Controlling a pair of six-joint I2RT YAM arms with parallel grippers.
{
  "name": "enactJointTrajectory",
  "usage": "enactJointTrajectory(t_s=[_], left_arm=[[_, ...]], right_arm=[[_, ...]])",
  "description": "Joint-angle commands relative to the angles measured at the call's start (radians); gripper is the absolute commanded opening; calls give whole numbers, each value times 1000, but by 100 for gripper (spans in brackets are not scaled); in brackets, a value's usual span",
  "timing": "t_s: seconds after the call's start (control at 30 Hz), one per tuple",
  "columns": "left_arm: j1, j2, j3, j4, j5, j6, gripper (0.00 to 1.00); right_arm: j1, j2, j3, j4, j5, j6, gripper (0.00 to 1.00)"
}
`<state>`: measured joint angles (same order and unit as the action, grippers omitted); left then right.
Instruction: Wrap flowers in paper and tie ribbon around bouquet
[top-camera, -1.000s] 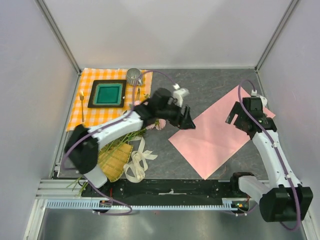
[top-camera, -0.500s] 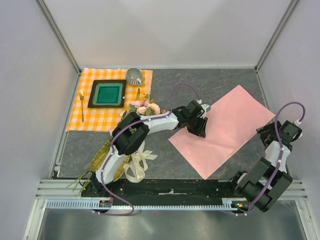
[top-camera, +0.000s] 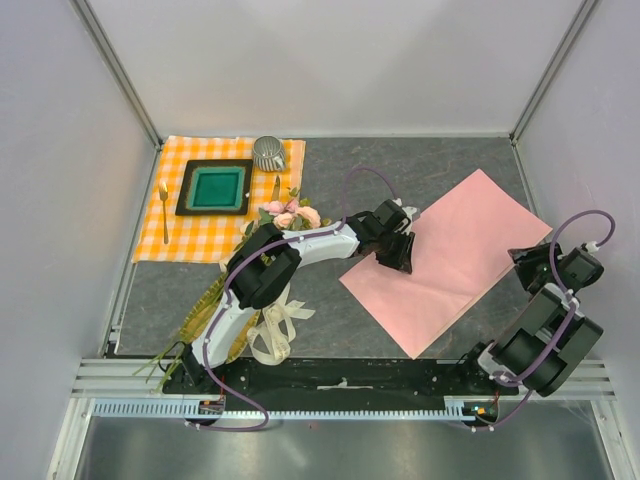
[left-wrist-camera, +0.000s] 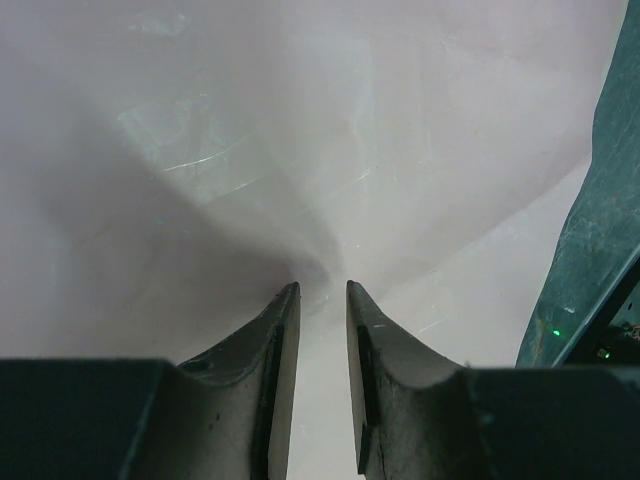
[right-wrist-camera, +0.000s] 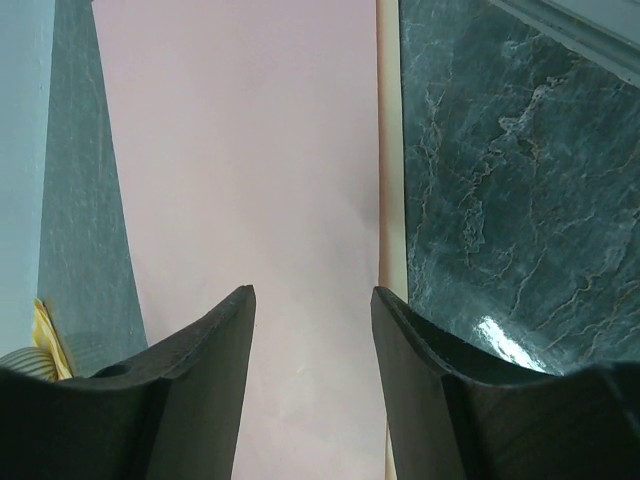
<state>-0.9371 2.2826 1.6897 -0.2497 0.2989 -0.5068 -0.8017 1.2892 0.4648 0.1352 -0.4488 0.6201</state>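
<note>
Left gripper (left-wrist-camera: 322, 290) nearly closed, pressing on the flat paper (top-camera: 450, 255) at its left edge mid-table; right gripper (right-wrist-camera: 312, 292) open over its far-right corner, holding nothing; risk of tearing or creasing if pulled while pressed down.

One paper (top-camera: 455, 255), one ribbon (top-camera: 276, 326), one tray (top-camera: 216, 187) (green), one cup (top-camera: 268, 153).
</note>
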Motion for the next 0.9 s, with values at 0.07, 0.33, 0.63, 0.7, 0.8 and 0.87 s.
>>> enactJointTrajectory(t_s=[0.07, 0.33, 0.63, 0.7, 0.8, 0.87], left_arm=[[-2, 11, 21, -53, 8, -10, 32], [0, 21, 19, -49, 20, -13, 32], [0, 37, 30, -46, 31, -9, 32], [0, 40, 33, -48, 32, -7, 32], [0, 44, 33, -46, 39, -6, 32], [-2, 44, 33, -46, 40, -4, 32]], right_arm=[[-5, 35, -37, 101, -30, 9, 59], [-5, 78, -43, 124, -31, 18, 62], [7, 159, -66, 237, -83, 59, 60], [12, 174, -69, 253, -90, 66, 57], [15, 180, -69, 257, -87, 66, 54], [19, 170, -69, 259, -85, 63, 54]])
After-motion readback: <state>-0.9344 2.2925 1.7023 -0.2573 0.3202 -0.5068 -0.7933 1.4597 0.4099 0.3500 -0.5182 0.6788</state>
